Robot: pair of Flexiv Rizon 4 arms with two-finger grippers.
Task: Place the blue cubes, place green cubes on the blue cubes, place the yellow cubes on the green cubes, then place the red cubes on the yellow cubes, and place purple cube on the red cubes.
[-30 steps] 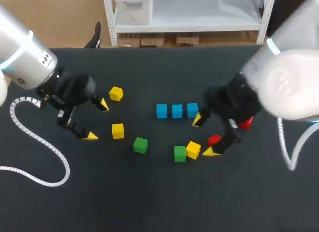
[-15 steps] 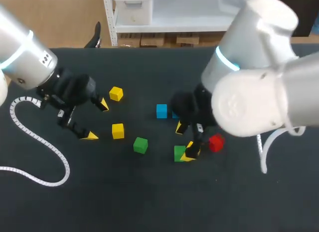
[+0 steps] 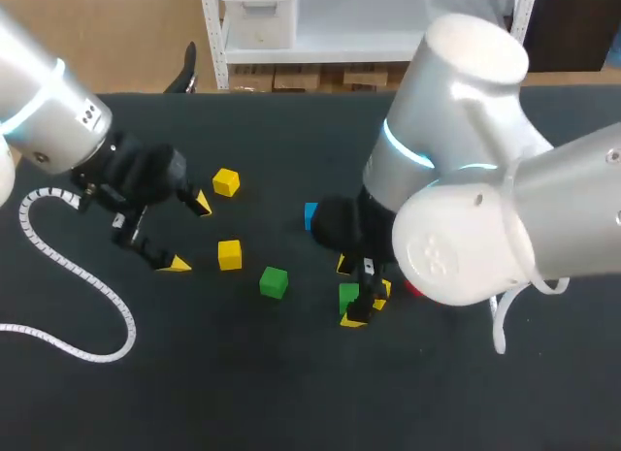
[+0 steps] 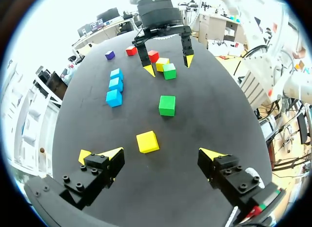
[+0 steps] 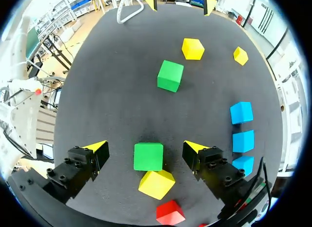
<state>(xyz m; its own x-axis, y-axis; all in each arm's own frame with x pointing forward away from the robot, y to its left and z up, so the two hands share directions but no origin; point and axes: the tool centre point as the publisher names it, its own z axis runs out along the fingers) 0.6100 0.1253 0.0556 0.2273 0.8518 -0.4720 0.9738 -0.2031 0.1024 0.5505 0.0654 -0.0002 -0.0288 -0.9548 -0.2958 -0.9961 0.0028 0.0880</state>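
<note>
straddling one of two green cubes (image 5: pixel 148 156), right pincer (image 5: pixel 145 147) gapes; left pincer (image 4: pixel 155 153) likewise.

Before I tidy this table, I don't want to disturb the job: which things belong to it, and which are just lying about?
Job in hand:
three blue cubes
two green cubes
three yellow cubes
two red cubes
one purple cube

Lying about:
white coiled cable

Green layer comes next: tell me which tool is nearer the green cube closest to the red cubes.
Right. The right tool is open around that green cube. The left tool sits far off, beyond the other green cube.
</note>
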